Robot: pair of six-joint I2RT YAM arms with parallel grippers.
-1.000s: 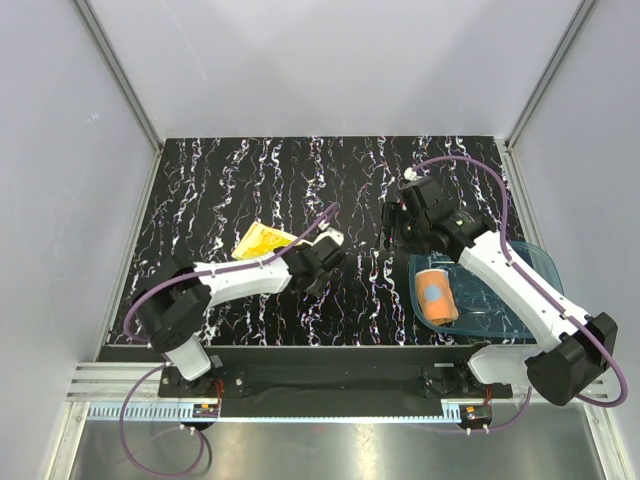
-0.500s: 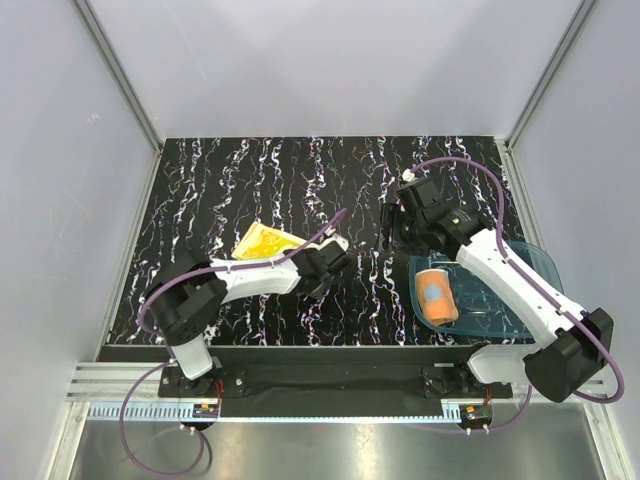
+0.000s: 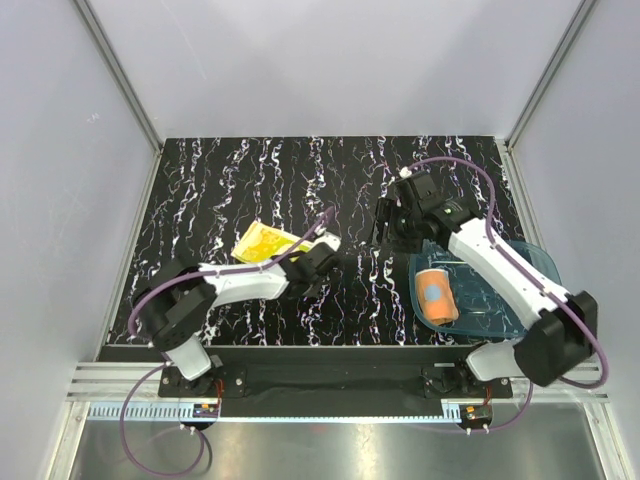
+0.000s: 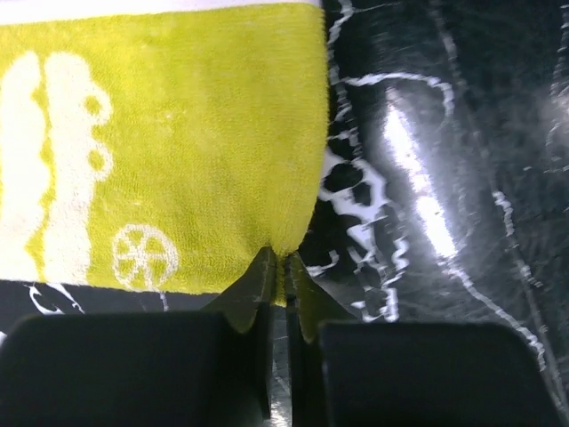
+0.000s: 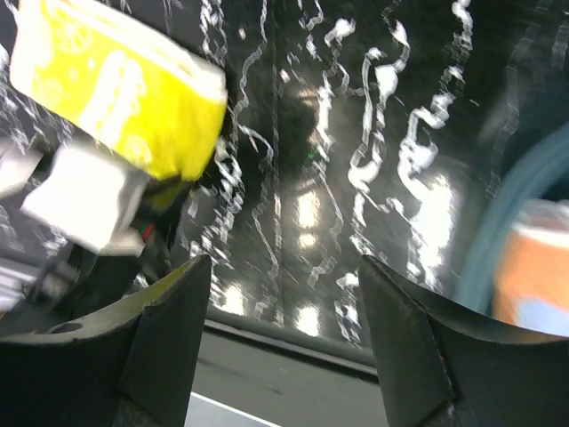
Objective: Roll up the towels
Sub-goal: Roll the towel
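The yellow towel [image 3: 262, 240] lies folded flat on the black marbled table, left of centre. In the left wrist view this yellow towel [image 4: 178, 151], printed with a white pattern, fills the upper left. My left gripper [image 4: 283, 260] is shut on the towel's near right corner; from above the left gripper [image 3: 312, 262] sits at that same edge. The orange towel [image 3: 436, 295] with blue dots lies rolled in the blue tray [image 3: 520, 265]. My right gripper [image 3: 385, 225] hovers open above bare table between the two towels. It holds nothing, and its wrist view shows the right gripper [image 5: 283, 262] facing the yellow towel [image 5: 124, 84].
The translucent blue tray rim [image 5: 498, 213] and the orange roll [image 5: 533, 267] sit at the right edge of the right wrist view. The left arm's white body [image 5: 80, 205] shows at its left. Grey walls enclose the table on three sides.
My left gripper has closed from open onto the yellow towel's corner. The right arm has shifted slightly left, its jaws still open.
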